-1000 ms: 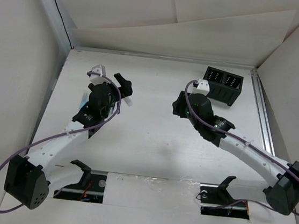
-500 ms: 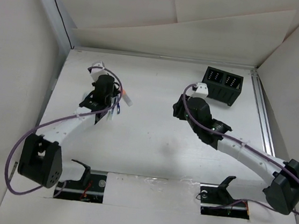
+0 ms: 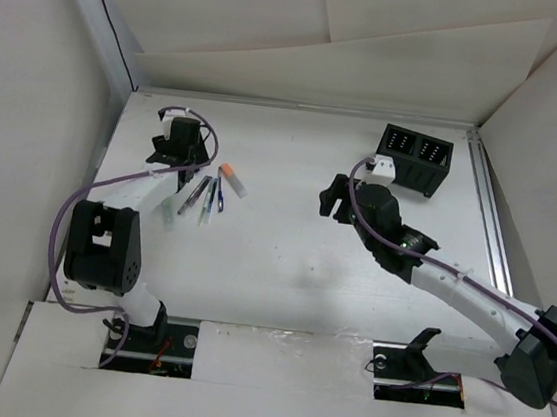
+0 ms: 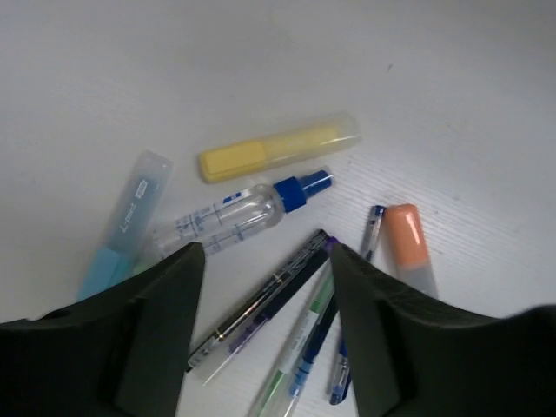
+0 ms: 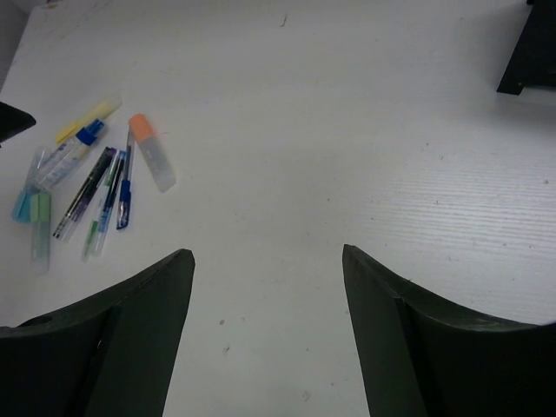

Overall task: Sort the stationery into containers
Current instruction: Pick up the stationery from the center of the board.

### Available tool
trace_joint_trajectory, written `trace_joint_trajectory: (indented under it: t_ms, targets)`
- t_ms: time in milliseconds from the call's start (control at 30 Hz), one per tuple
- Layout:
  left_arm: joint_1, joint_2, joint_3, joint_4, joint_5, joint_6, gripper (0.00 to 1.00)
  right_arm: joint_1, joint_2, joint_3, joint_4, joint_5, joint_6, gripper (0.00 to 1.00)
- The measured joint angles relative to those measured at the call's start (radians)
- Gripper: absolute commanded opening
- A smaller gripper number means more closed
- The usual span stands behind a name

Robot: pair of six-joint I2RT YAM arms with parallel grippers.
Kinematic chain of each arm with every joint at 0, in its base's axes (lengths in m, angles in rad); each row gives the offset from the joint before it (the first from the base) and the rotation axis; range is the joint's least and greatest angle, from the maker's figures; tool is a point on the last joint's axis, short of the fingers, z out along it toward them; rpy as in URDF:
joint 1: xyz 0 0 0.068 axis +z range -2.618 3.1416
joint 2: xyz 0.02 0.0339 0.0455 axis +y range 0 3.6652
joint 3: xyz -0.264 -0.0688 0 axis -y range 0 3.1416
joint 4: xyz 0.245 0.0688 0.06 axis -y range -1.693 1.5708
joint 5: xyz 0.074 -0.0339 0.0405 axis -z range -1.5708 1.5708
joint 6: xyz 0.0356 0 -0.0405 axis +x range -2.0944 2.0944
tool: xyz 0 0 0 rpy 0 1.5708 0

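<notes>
I've swung my left gripper to the far left above the pens, fingers apart. My right gripper is spread, empty. Picking can start; the box sits far right.

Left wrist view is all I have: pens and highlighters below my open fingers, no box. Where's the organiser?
Observer: The black organiser stands at the far right of the table, well across from the stationery pile on the far left.
Operator: Is the other arm holding anything?
Observer: No. The right gripper is open over bare tabletop, with nothing between its fingers.
Operator: Is it blocking the box?
Observer: It sits just left of the organiser and nearer to us, not touching it.
</notes>
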Motion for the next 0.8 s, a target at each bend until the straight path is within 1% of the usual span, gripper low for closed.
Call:
trace_joint_trajectory:
  t_ms: [100,300,467,567,667,733,800]
  targets:
    - [0.022,0.051,0.040,-0.038,0.027,0.069,0.67,-0.005,-0.008,-0.003,0.003,-0.003,0.000,0.75]
    - [0.014,0.125,0.103,-0.082,0.084,0.195,0.68,-0.010,-0.010,-0.003,0.003,-0.012,-0.001,0.75]
    - [0.046,0.198,0.146,-0.123,0.125,0.256,0.69,-0.010,-0.024,-0.003,0.003,-0.020,-0.002,0.75]
    - [0.067,0.227,0.165,-0.151,0.145,0.286,0.69,-0.010,-0.032,-0.003,0.004,-0.026,-0.002,0.75]
    - [0.084,0.248,0.188,-0.174,0.159,0.313,0.66,-0.010,-0.032,-0.003,0.003,-0.032,-0.002,0.75]
    - [0.087,0.260,0.200,-0.183,0.166,0.329,0.66,-0.010,-0.032,-0.003,0.004,-0.034,-0.002,0.75]
    - [0.086,0.272,0.209,-0.187,0.173,0.341,0.63,-0.010,-0.032,-0.003,0.003,-0.035,-0.003,0.75]
